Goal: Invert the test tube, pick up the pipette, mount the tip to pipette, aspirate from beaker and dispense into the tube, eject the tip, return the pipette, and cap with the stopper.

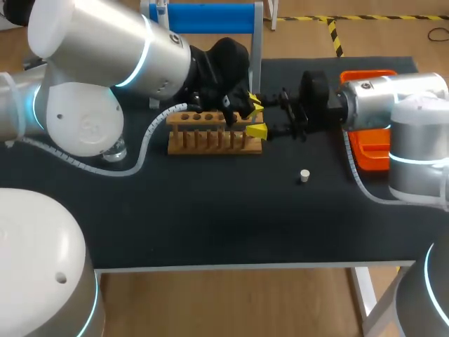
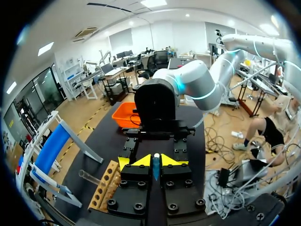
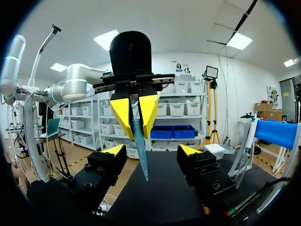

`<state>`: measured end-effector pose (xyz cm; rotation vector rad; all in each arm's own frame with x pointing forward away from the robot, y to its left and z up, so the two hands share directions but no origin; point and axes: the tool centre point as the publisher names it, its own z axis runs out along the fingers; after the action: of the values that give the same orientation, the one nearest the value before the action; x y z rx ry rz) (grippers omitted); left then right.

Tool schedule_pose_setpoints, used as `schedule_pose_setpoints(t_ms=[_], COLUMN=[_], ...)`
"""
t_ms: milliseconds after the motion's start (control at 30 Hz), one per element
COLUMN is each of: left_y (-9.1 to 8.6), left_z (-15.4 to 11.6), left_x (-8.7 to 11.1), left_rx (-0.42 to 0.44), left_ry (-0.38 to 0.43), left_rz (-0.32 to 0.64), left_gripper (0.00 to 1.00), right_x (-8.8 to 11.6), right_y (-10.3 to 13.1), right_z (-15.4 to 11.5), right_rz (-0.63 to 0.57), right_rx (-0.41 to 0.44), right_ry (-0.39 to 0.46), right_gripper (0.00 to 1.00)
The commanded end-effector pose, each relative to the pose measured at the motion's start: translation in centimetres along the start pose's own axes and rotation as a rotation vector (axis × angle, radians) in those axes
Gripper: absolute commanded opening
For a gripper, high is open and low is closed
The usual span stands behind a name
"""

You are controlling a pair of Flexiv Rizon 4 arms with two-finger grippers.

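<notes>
In wrist views only — left end effector [image 3: 137,123] grips tip [image 3: 143,160].

The left arm [image 1: 105,49] comes in past the middle of the worktop, wrist bent so its jaws point down, pinched together on a slim blue tip [image 3: 140,146]. The right arm [image 1: 393,98] is held high and level, its jaws spread apart, facing the left arm's jaws close ahead.
</notes>
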<state>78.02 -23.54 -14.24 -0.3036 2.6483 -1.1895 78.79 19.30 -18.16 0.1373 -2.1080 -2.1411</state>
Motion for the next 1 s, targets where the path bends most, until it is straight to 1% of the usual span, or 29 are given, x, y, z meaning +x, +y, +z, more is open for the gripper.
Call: schedule_pose_setpoints(t_ms=[33,67,367,600,633,667,733,767,800,1000], left_y=[-0.1,-0.1,-0.1,-0.1,-0.1,-0.1,-0.1,-0.1,-0.1,-0.1], left_z=[-0.1,-0.1,-0.1,-0.1,-0.1,-0.1,-0.1,-0.1,-0.1,-0.1], left_x=[0.0,0.0,0.0,0.0,0.0,0.0,0.0,0.0,0.0,0.0], left_rx=[-0.006,-0.006,-0.006,-0.006,-0.006,-0.006,-0.006,-0.006,-0.006,-0.006], left_ry=[0.001,0.001,0.001,0.001,0.001,0.001,0.001,0.001,0.001,0.001], left_rz=[-0.001,-0.001,-0.001,-0.001,-0.001,-0.001,-0.001,-0.001,-0.001,-0.001], left_gripper=[0.0,0.0,0.0,0.0,0.0,0.0,0.0,0.0,0.0,0.0], right_x=[0.1,0.2,0.6,1.1,1.1,1.2,1.2,1.3,1.3,1.4], right_y=[0.1,0.1,0.3,0.3,0.3,0.4,0.4,0.3,0.3,0.3], right_z=[0.1,0.1,0.1,0.1,0.1,0.0,0.0,0.0,0.0,-0.2], right_rz=[0.0,0.0,-0.006,-0.004,-0.004,-0.004,-0.003,-0.002,-0.002,-0.003], right_rx=[0.003,0.003,0.007,0.009,0.009,0.009,0.008,0.008,0.007,0.001], right_ry=[-0.001,-0.001,-0.004,-0.005,-0.004,-0.005,-0.005,-0.005,-0.005,-0.005], right_gripper=[0.59,0.51,0.42,0.39,0.36,0.3,0.14,0.03,0.0,0.0])
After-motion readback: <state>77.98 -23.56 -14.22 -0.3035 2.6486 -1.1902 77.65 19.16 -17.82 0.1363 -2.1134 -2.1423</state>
